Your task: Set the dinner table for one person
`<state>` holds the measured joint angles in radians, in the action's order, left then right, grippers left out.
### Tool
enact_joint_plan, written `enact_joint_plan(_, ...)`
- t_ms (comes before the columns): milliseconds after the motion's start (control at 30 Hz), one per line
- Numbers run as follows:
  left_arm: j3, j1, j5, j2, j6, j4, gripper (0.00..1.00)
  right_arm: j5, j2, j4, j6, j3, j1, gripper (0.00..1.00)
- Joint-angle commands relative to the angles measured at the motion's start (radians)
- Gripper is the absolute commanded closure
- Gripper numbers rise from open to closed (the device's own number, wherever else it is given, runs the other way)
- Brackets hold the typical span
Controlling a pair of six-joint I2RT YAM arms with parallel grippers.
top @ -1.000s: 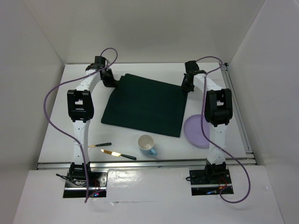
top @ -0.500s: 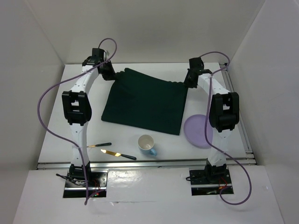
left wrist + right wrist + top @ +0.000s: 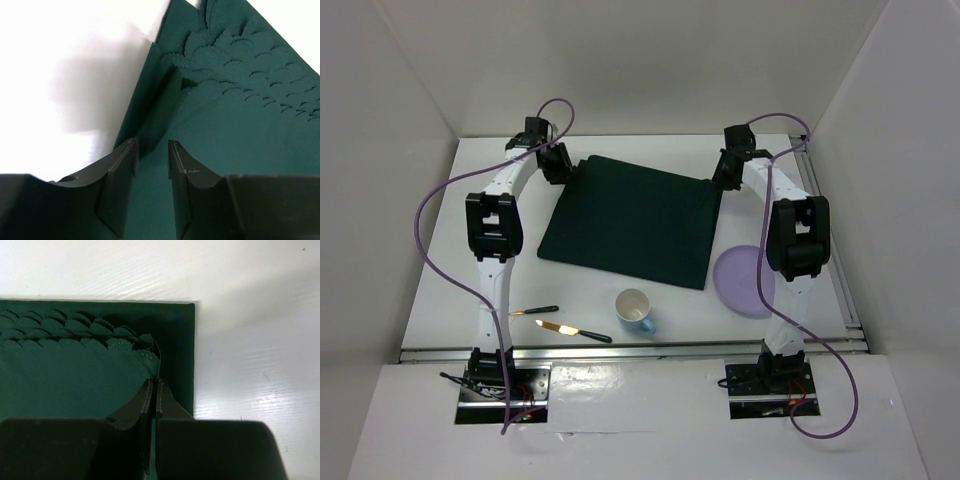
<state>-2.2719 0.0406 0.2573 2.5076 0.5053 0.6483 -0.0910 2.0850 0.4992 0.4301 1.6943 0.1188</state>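
White dinner table [image 3: 570, 290], green mat [image 3: 630, 225]

White table [image 3: 700, 322]: green mat [image 3: 630, 225] ctr, purple plate [image 3: 735, 280] R, cup [image 3: 635, 308], knife [image 3: 573, 331], utensil [image 3: 533, 312] front.

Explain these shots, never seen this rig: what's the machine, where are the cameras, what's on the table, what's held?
Two robot arms, bolted at the near edge of a white table. The wide picture looks down from above and behind; the two close-ups come from wrist cameras. On the table: a green placemat, a lilac plate, a white mug, a gold-bladed knife and another black-handled utensil. The right gripper is shut on the mat's far corner; the left gripper stands open over the other far corner.
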Motion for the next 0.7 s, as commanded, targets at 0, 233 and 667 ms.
enact_joint_plan(0,-0.028,-0.005,-0.012,0.000,0.013,-0.052,0.54,0.004,0.003,-0.033,0.007,0.041,-0.011,1.00)
enact_joint_plan(233,-0.028,-0.005,-0.023,0.019,0.013,-0.108,0.32,0.022,0.023,-0.033,0.007,0.050,-0.011,1.00)
enact_joint_plan(667,-0.029,-0.005,-0.023,0.021,0.041,-0.161,1.00,0.004,0.032,-0.024,0.007,0.059,-0.011,1.00)
